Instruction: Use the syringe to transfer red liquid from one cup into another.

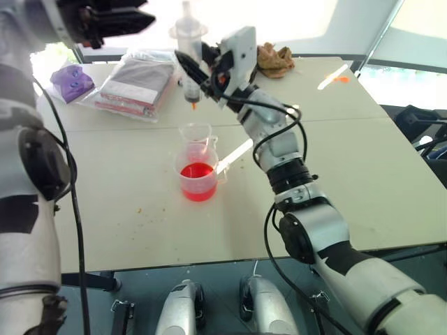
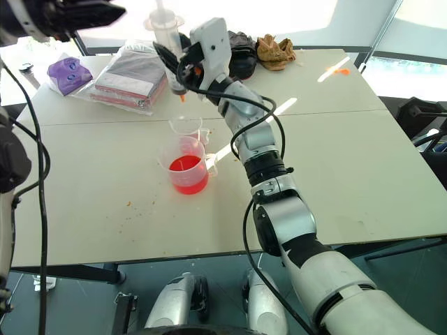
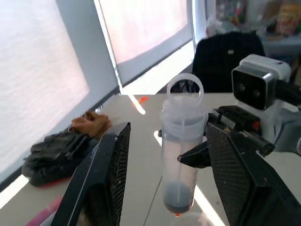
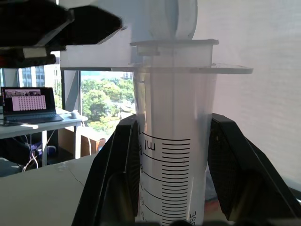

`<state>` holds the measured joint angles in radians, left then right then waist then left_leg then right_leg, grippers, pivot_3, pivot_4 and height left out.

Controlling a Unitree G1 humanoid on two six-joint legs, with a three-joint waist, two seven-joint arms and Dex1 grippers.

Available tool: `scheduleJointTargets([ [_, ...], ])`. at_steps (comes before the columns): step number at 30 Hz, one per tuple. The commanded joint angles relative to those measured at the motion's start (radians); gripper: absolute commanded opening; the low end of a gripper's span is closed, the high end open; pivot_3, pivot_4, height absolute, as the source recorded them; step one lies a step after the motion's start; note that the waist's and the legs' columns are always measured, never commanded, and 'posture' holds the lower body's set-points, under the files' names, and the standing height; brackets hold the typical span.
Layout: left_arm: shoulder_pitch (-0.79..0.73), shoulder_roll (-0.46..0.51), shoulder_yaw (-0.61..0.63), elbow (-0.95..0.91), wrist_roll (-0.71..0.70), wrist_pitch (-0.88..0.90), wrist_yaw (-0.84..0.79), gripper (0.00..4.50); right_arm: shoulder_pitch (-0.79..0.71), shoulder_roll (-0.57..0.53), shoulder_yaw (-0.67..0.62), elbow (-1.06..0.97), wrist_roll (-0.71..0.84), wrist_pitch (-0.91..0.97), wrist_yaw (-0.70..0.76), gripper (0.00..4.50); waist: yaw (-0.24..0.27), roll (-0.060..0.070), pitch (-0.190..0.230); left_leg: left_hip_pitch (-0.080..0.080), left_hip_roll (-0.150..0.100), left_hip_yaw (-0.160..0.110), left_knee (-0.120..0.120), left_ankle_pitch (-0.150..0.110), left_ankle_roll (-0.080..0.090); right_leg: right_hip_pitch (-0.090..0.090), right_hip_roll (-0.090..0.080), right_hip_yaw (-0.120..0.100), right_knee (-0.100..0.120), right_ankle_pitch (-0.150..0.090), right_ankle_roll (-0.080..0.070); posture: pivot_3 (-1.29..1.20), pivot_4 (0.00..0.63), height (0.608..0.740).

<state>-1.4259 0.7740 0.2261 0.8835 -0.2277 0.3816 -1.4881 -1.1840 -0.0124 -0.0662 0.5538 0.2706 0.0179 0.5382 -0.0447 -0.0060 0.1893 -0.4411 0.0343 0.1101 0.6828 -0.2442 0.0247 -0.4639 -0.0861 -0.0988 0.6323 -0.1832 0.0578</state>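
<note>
Red liquid (image 1: 198, 172) sits in the wider beaker (image 1: 198, 183) on the table (image 1: 349, 174), with the narrower cup (image 1: 195, 132) touching it on the far side, seemingly empty. Your right gripper (image 1: 192, 70) is clamped on the syringe (image 1: 189, 59), held upright above both cups, orange tip down, plunger pressed in. Your left gripper (image 1: 133, 15) hangs spread beside the plunger top. You appear to be at the drawing step: lower the tip into the beaker, then pull the plunger.
</note>
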Motion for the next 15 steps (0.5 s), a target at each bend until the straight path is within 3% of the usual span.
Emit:
scheduleJointTargets([
  [1,0.316,-0.022,0.091,-0.479,-0.150,0.266,0.145,2.58,-0.071,-0.105,-0.096,-0.210,0.124,0.212,-0.039,1.47,0.002,0.000,0.000,0.000,0.000,0.000,0.000,0.000,0.000,0.001,0.000,0.000,0.000,0.000,0.000,0.00,0.150,0.740],
  [2,0.390,-0.037,0.114,-0.596,-0.184,0.321,0.203,2.58,-0.076,-0.135,-0.108,-0.242,0.149,0.274,-0.044,1.47,0.007,-0.002,0.001,-0.001,0.000,-0.002,0.001,0.004,-0.006,0.001,0.000,0.001,0.000,0.000,0.000,0.00,0.150,0.740],
  [6,0.731,-0.128,0.181,-1.105,-0.299,0.490,0.429,2.58,-0.111,-0.446,-0.090,-0.289,0.226,0.767,0.072,1.47,0.022,-0.005,0.001,-0.004,-0.002,-0.004,0.002,0.003,-0.005,0.001,0.000,0.003,-0.002,0.000,0.000,0.00,0.150,0.740],
  [11,0.860,-0.167,0.220,-1.335,-0.431,0.610,0.593,2.58,-0.095,-0.608,0.006,-0.268,0.226,1.033,0.158,1.47,0.027,-0.004,0.001,-0.001,-0.003,-0.004,0.001,-0.002,0.003,0.002,-0.001,0.003,-0.007,-0.001,-0.002,0.00,0.150,0.740],
  [15,0.975,-0.189,0.254,-1.506,-0.521,0.690,0.728,2.58,0.058,-0.730,0.156,-0.274,0.261,1.333,0.267,1.47,0.029,-0.005,-0.001,0.005,-0.002,-0.004,0.000,-0.002,0.002,0.008,0.000,0.004,-0.005,-0.001,-0.001,0.00,0.150,0.740],
])
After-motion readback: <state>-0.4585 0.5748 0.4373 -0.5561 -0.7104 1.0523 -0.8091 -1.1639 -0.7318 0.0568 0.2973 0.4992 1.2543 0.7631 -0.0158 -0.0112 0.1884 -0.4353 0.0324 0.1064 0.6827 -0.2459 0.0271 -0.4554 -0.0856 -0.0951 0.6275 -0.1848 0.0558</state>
